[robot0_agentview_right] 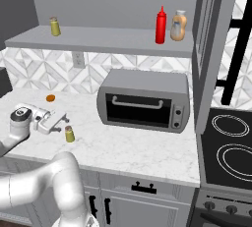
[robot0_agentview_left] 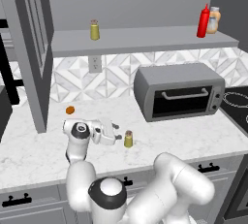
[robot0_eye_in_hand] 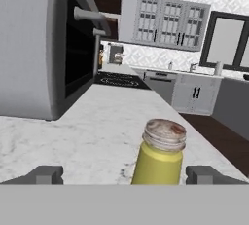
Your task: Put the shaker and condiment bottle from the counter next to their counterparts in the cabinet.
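Note:
The olive-yellow shaker (robot0_agentview_left: 128,139) (robot0_agentview_right: 70,133) stands upright on the marble counter (robot0_agentview_left: 184,136). My gripper (robot0_agentview_left: 117,137) (robot0_agentview_right: 63,123) lies level just left of it, open. In the hand view the shaker (robot0_eye_in_hand: 159,153) rises between the two spread fingertips of the gripper (robot0_eye_in_hand: 125,175), not touched. The red condiment bottle (robot0_agentview_left: 204,22) (robot0_agentview_right: 160,24) stands on the cabinet shelf (robot0_agentview_left: 145,39) beside the squat orange-tan bottle (robot0_agentview_left: 213,21) (robot0_agentview_right: 178,25). A second shaker (robot0_agentview_left: 94,29) (robot0_agentview_right: 55,26) stands further left on that shelf.
A grey toaster oven (robot0_agentview_left: 179,92) (robot0_agentview_right: 142,100) sits on the counter right of the shaker. A small orange ball (robot0_agentview_left: 70,110) (robot0_agentview_right: 50,98) lies near the backsplash. The tall cabinet door (robot0_agentview_left: 29,48) hangs open at the left. A stove (robot0_agentview_right: 231,142) borders the counter's right end.

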